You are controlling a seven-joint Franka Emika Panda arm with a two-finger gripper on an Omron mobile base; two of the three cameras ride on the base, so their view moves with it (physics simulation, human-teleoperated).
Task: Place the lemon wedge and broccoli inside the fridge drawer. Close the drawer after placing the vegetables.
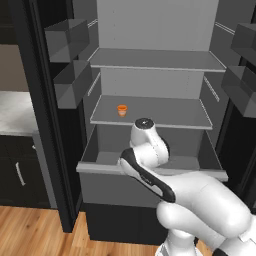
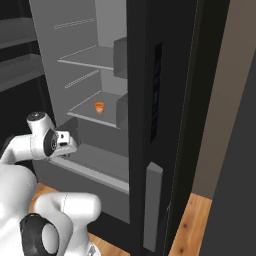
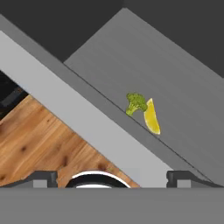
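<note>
The fridge drawer (image 1: 116,188) stands pulled out below the lowest shelf. Its grey floor (image 3: 157,61) and front wall (image 3: 78,114) run slantwise across the hand view. Inside it, close against the front wall, the broccoli (image 3: 135,103) and the yellow lemon wedge (image 3: 152,117) lie touching side by side. My gripper (image 3: 112,179) hangs above the drawer's front edge. It is open, its fingertips (image 3: 42,178) wide apart with nothing between them. From the right base view, my hand (image 2: 61,141) hovers over the drawer (image 2: 87,172).
A small orange cup (image 1: 122,110) sits on the shelf above the drawer. Translucent door bins (image 1: 70,82) hang on the left door and others (image 1: 244,85) on the right. The open dark fridge door (image 2: 160,130) stands close on the right. Wooden floor (image 3: 39,140) lies below the drawer front.
</note>
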